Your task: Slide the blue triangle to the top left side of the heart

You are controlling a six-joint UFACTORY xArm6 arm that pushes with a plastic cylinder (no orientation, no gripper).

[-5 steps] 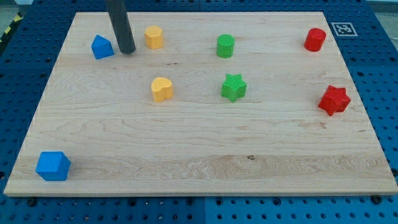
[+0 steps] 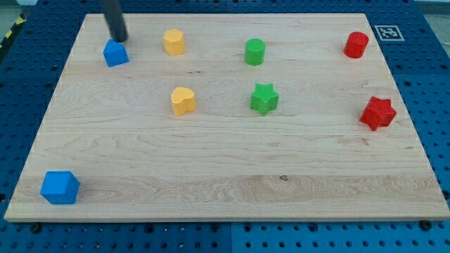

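Note:
The blue triangle [image 2: 115, 53] lies near the board's top left. The yellow heart [image 2: 183, 101] lies lower and to its right, left of the board's middle. My tip [image 2: 121, 39] is just above the blue triangle, slightly to its right, very close to its top edge or touching it. The rod rises out of the view's top.
A yellow block [image 2: 174, 42] sits right of my tip. A green cylinder [image 2: 255, 52], a green star [image 2: 264, 98], a red cylinder [image 2: 356, 44] and a red star [image 2: 377, 113] lie to the right. A blue block [image 2: 60, 187] sits at bottom left. The wooden board [image 2: 232, 169] has blue pegboard around it.
My tip has moved up and to the left, from between the blue triangle and the yellow block to just above the triangle. No block has moved.

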